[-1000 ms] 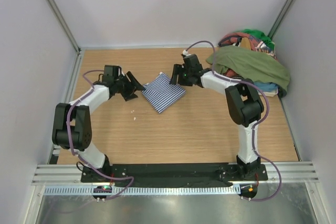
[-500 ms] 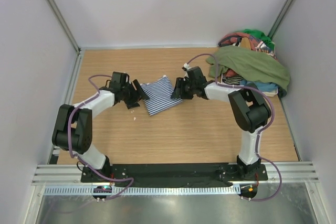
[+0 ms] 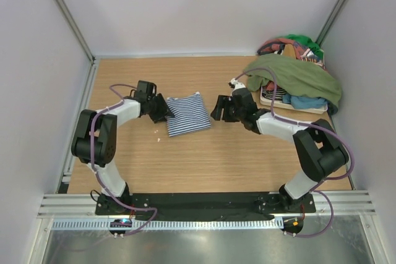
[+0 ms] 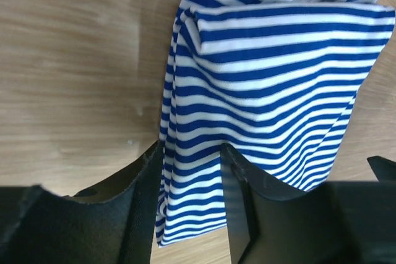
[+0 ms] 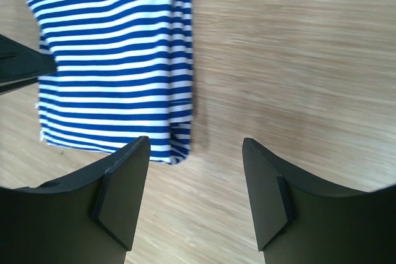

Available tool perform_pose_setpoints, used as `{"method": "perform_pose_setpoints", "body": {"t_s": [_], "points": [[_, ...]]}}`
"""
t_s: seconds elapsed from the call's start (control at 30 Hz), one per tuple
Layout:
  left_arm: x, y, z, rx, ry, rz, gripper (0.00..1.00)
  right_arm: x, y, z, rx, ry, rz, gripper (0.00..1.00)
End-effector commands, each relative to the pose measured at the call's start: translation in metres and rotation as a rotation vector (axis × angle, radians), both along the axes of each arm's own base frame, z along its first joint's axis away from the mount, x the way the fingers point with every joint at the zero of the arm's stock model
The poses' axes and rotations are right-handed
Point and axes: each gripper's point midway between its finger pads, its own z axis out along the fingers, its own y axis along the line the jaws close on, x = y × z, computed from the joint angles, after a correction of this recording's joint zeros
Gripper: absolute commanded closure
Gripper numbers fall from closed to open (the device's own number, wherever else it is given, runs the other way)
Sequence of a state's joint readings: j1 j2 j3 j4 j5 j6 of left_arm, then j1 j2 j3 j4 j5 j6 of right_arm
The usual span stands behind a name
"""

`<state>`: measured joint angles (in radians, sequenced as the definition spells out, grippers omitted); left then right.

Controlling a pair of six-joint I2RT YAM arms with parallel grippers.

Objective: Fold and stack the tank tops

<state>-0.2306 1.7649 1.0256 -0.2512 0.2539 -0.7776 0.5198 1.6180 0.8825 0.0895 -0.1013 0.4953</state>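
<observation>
The striped tank top lies folded into a compact rectangle on the table. Its side edge runs up between the jaws of the left gripper, which stand partly apart, one finger just off the cloth and the other over it. The right gripper has its jaws wide apart over bare wood, with the top's corner beside one finger. If the left jaws close and drag, they may catch only the upper layers and undo the fold. The olive tank top drapes over a clothes pile well beyond the right jaws, and pulling it could bring other garments along.
</observation>
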Motion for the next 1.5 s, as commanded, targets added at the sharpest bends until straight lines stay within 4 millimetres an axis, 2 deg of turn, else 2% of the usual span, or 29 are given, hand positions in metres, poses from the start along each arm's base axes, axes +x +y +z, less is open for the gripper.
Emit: {"method": "perform_pose_setpoints", "body": {"t_s": [0.0, 0.13, 0.37, 0.4, 0.43, 0.47, 0.5, 0.57, 0.6, 0.67, 0.7, 0.73, 0.77, 0.8, 0.83, 0.9, 0.93, 0.97, 1.0, 1.03, 1.1, 1.17, 1.2, 1.23, 1.3, 1.37, 1.4, 1.43, 1.47], "points": [[0.02, 0.0, 0.005, 0.02, -0.036, 0.003, 0.57, 0.019, -0.021, 0.017, 0.018, -0.117, -0.115, 0.33], [0.028, -0.005, -0.001, 0.005, -0.017, 0.009, 0.63, 0.022, -0.036, 0.017, 0.016, -0.133, -0.185, 0.35], [0.044, -0.001, -0.016, -0.001, -0.01, 0.075, 0.9, 0.024, -0.068, 0.02, 0.01, -0.167, -0.317, 0.37], [0.048, 0.007, -0.019, -0.001, -0.003, 0.099, 0.92, 0.025, -0.074, 0.025, 0.011, -0.184, -0.336, 0.38], [0.052, 0.012, -0.018, -0.015, -0.006, 0.112, 1.0, 0.022, -0.079, 0.021, 0.004, -0.181, -0.349, 0.38], [0.054, 0.02, -0.019, -0.027, -0.004, 0.125, 1.0, 0.022, -0.081, 0.023, 0.008, -0.188, -0.362, 0.38], [0.06, 0.045, -0.021, -0.04, 0.004, 0.175, 1.0, 0.023, -0.082, 0.025, 0.018, -0.191, -0.361, 0.39], [0.063, 0.07, -0.022, -0.066, 0.011, 0.229, 1.0, 0.023, -0.084, 0.023, 0.02, -0.185, -0.364, 0.39], [0.066, 0.103, -0.021, -0.073, 0.009, 0.304, 1.0, 0.022, -0.082, 0.022, 0.025, -0.18, -0.359, 0.39], [0.064, 0.135, -0.018, -0.065, 0.007, 0.391, 0.99, 0.024, -0.084, 0.022, 0.024, -0.181, -0.365, 0.39], [0.054, 0.16, -0.023, -0.063, 0.026, 0.468, 0.98, 0.023, -0.084, 0.022, 0.023, -0.181, -0.368, 0.39], [0.052, 0.173, -0.006, -0.05, -0.013, 0.509, 0.87, 0.023, -0.087, 0.023, 0.02, -0.185, -0.377, 0.39], [0.036, 0.189, -0.01, -0.006, 0.0, 0.57, 0.8, 0.023, -0.089, 0.023, 0.017, -0.186, -0.383, 0.38], [0.029, 0.192, -0.004, 0.027, -0.021, 0.581, 0.68, 0.022, -0.09, 0.024, 0.015, -0.191, -0.389, 0.36], [0.025, 0.193, 0.029, 0.048, -0.103, 0.585, 0.4, 0.022, -0.094, 0.023, 0.005, -0.193, -0.403, 0.35], [0.008, 0.187, 0.044, 0.12, -0.138, 0.579, 0.01, 0.022, -0.102, 0.028, 0.003, -0.212, -0.433, 0.3], [-0.002, 0.182, 0.05, 0.144, -0.139, 0.556, 0.0, 0.022, -0.107, 0.028, -0.009, -0.216, -0.454, 0.3], [-0.007, 0.175, 0.07, 0.148, -0.191, 0.535, 0.01, 0.023, -0.112, 0.032, -0.012, -0.222, -0.467, 0.3], [-0.015, 0.174, 0.073, 0.158, -0.18, 0.526, 0.0, 0.023, -0.116, 0.034, -0.017, -0.222, -0.48, 0.3], [-0.019, 0.172, 0.086, 0.161, -0.211, 0.514, 0.01, 0.024, -0.124, 0.036, -0.039, -0.224, -0.51, 0.3], [-0.027, 0.164, 0.094, 0.151, -0.216, 0.48, 0.0, 0.031, -0.139, 0.05, -0.05, -0.239, -0.578, 0.28], [-0.034, 0.151, 0.107, 0.148, -0.256, 0.438, 0.0, 0.031, -0.157, 0.054, -0.078, -0.213, -0.653, 0.27], [-0.037, 0.146, 0.111, 0.146, -0.269, 0.426, 0.0, 0.038, -0.169, 0.068, -0.064, -0.228, -0.7, 0.27], [-0.04, 0.142, 0.112, 0.146, -0.278, 0.412, 0.0, 0.037, -0.178, 0.068, -0.072, -0.206, -0.729, 0.27], [-0.043, 0.13, 0.114, 0.137, -0.297, 0.379, 0.0, 0.042, -0.199, 0.079, -0.052, -0.191, -0.812, 0.18], [-0.045, 0.128, 0.109, 0.142, -0.285, 0.365, 0.0, 0.047, -0.211, 0.086, -0.034, -0.187, -0.861, 0.12], [-0.046, 0.127, 0.106, 0.139, -0.277, 0.362, 0.0, 0.053, -0.225, 0.094, -0.036, -0.188, -0.898, 0.12], [-0.048, 0.112, 0.105, 0.111, -0.275, 0.313, 0.0, 0.056, -0.231, 0.099, -0.045, -0.189, -0.919, 0.09], [-0.047, 0.108, 0.103, 0.1, -0.285, 0.296, 0.0, 0.059, -0.24, 0.104, -0.053, -0.19, -0.95, 0.07]]}}
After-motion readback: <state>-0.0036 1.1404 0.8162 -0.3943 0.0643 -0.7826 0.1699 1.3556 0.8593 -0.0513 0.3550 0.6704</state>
